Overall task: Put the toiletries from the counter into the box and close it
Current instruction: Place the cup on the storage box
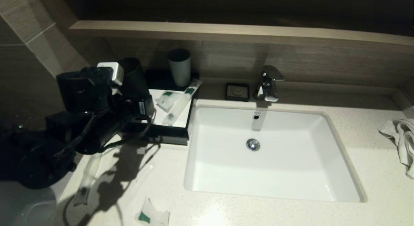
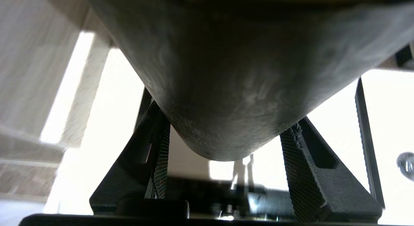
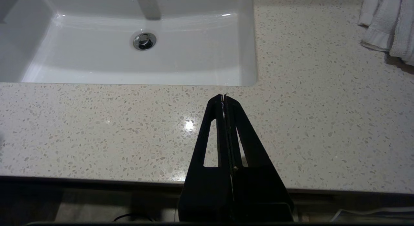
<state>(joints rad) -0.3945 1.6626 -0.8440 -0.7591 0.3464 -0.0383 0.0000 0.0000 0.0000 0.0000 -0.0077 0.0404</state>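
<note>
The box (image 1: 168, 137) is a low black case left of the sink, and its white panel (image 1: 181, 117) carries a small sachet (image 1: 166, 99) and a long slim tube (image 1: 181, 104). Another long tube (image 1: 87, 177) and a green-labelled sachet (image 1: 150, 216) lie on the counter (image 1: 372, 174) in front. My left arm (image 1: 84, 99) reaches over the box's back left. Its gripper (image 2: 226, 119) is shut on a black cup (image 1: 132, 78), whose dark wall (image 2: 233, 73) sits between both fingers. My right gripper (image 3: 223, 96) is shut and empty over the counter's front edge.
A white sink (image 1: 339, 148) fills the middle, with a chrome faucet (image 1: 266, 83) and a small black soap dish (image 1: 237, 91) behind it. A grey cup (image 1: 179, 67) stands behind the box. A white towel (image 1: 401, 138) lies at the far right.
</note>
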